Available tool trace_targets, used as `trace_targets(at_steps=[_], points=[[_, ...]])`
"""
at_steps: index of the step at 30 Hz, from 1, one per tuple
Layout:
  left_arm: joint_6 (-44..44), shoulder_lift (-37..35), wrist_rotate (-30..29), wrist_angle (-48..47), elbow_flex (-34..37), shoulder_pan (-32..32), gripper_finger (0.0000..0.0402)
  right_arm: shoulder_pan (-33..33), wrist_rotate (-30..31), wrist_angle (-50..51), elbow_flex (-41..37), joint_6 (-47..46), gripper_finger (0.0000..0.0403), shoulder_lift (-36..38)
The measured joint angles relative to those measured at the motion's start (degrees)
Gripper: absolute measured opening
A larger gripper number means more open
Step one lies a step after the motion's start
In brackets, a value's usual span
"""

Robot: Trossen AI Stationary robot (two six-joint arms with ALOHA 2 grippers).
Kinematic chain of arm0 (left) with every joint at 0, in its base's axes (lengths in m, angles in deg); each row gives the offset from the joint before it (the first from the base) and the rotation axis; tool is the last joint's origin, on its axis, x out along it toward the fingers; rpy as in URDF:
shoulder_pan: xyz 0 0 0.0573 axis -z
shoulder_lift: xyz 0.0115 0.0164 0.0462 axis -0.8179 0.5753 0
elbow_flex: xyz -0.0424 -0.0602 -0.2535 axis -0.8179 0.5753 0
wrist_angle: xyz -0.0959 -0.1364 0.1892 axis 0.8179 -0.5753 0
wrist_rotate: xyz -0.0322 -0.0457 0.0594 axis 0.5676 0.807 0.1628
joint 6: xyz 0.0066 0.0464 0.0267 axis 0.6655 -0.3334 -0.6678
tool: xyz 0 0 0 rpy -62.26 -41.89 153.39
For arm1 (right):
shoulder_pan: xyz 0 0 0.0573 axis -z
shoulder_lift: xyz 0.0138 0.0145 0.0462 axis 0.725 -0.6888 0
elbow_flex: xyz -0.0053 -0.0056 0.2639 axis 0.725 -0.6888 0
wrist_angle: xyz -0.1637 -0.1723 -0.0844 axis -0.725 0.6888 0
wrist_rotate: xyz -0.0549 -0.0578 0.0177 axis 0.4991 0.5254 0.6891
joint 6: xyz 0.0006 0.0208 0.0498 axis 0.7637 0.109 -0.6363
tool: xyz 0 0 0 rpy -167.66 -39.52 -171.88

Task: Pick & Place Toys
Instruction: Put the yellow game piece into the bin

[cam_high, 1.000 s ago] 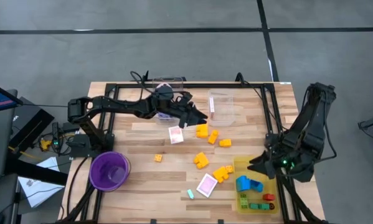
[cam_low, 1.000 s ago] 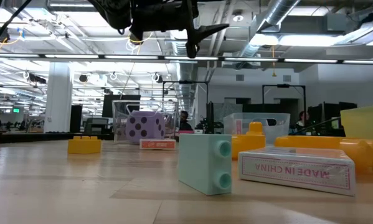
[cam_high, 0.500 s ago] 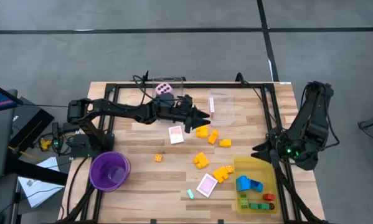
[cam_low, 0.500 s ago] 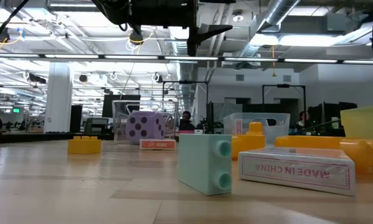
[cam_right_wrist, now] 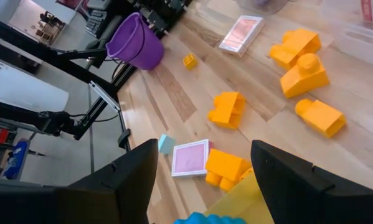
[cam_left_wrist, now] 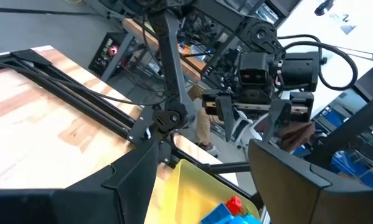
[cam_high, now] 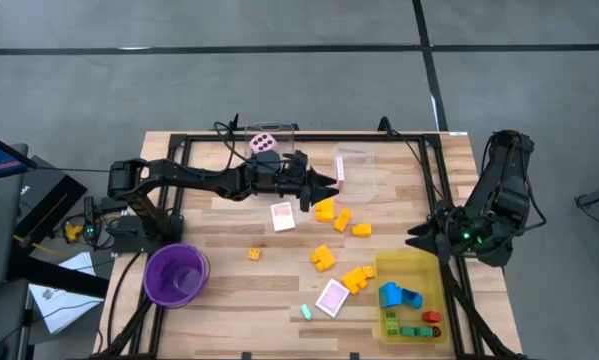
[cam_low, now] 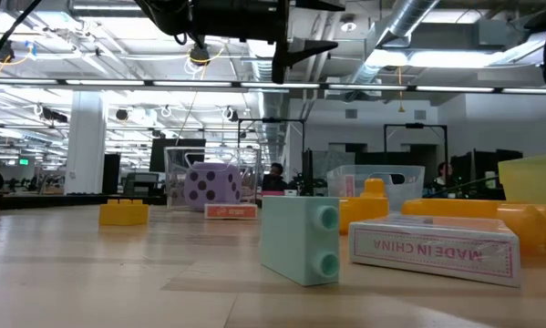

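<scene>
Left pincer [cam_high: 329, 187] spread, empty, above orange blocks [cam_high: 340, 218], right pincer [cam_high: 416, 237] spread over tray [cam_high: 391, 264], pink card [cam_high: 332, 297] lying flat, long axis diagonal on counter [cam_high: 229, 230].

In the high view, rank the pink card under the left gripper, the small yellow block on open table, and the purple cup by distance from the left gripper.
From the left gripper:
1. Pink card, just beside it.
2. Small yellow block, mid-table.
3. Purple cup, near the left arm's base.

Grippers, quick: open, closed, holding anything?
Left gripper: open, empty, above the table's middle.
Right gripper: open, empty, beside the yellow tray.
</scene>
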Motion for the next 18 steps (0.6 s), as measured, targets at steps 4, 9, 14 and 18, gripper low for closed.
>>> trace_targets(at_steps=[4,9,14,18], points=[[0.0,0.0,-0.38,0.0,0.0,0.0,0.0246,-0.01,0.34,0.02,0.0,-0.02,0.0249,0.02],[0.0,0.0,-0.38,0.0,-0.02,0.0,0.0246,-0.01,1.66,-0.07,0.0,-0.02,0.0249,0.0],[0.0,0.0,-0.38,0.0,0.0,0.07,0.0246,-0.03,1.66,-0.18,0.0,-0.07,0.0249,-0.09],[-0.96,0.0,-0.39,0.0,-0.02,0.31,0.0246,-0.03,1.66,-0.2,0.0,-0.17,0.0249,-0.11]])
